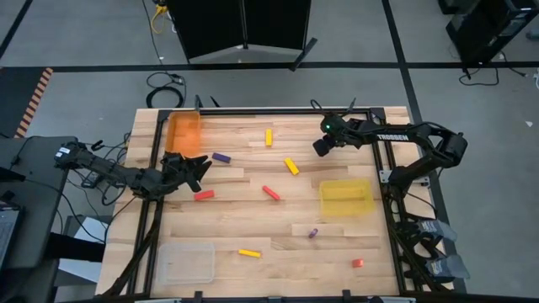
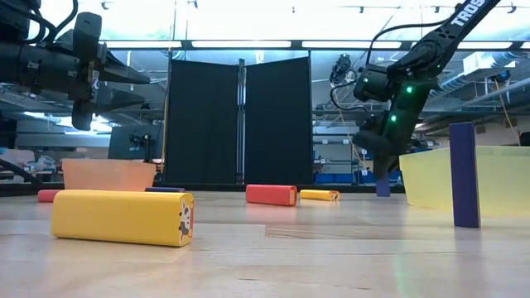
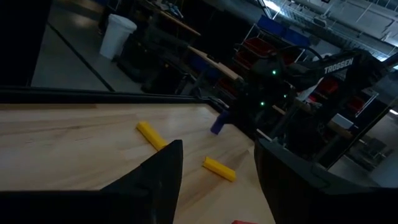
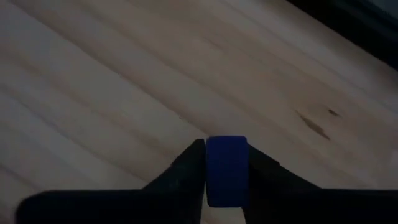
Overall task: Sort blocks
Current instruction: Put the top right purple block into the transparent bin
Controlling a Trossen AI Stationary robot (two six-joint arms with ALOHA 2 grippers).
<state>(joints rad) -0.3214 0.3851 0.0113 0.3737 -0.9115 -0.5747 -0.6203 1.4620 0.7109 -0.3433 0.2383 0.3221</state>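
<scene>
Overhead, the table carries scattered blocks. The right end effector sits toward 1 o'clock; the left end effector sits at 9 o'clock, just beside the orange tray. A purple block lies just right of the left end effector and a red block just below it. 2 yellow blocks lie toward 12 o'clock, an upper yellow block and a slanted yellow block; a central red block lies near the middle. The yellow tray is at 3 o'clock, a small purple block below it, a small red block toward 5 o'clock, a lower yellow block at 6 o'clock and the clear tray at 7 o'clock.

From table height, a near yellow block lies in front, an upright purple block stands before the yellow tray, and the right end effector hangs above the table with a held purple block at its tip.

In the left wrist view, the left end effector is half open with nothing between its fingers.

In the right wrist view, the right end effector is closed on the held purple block.
</scene>
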